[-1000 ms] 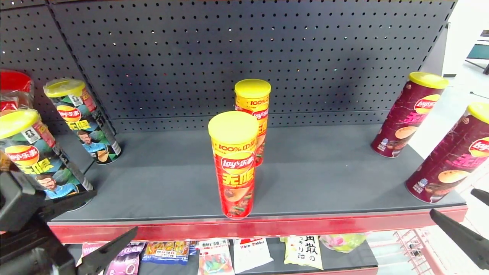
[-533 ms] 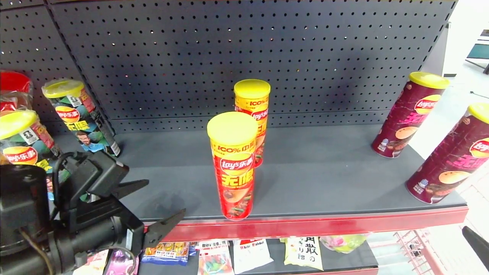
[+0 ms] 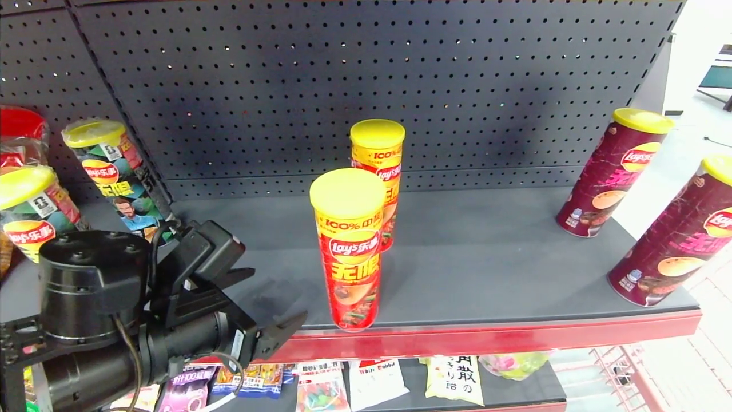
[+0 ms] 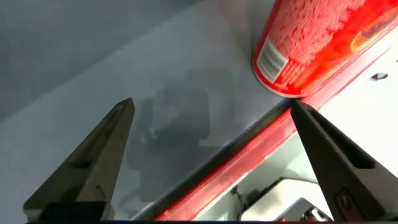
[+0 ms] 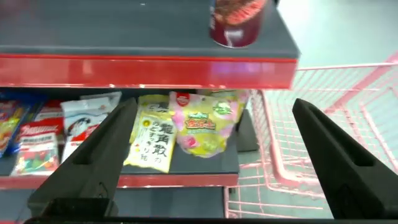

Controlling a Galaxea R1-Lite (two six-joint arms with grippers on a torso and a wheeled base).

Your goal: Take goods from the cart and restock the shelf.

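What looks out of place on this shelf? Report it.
Nothing is spilled or toppled. Only the front red can sits right at the shelf's front edge, near the open left gripper.

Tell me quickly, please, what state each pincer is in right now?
Left pincer: open, holding nothing.
Right pincer: open, holding nothing.

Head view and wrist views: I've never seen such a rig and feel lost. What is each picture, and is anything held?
It is a two-armed robot restocking a store shelf. The head view looks down from its head: a red can stands upright at the shelf's front edge. Each wrist view looks out through one arm's claw. The left claw hangs open beside the red can, empty. The right claw, open and empty, faces snack bags below and the pink cart.
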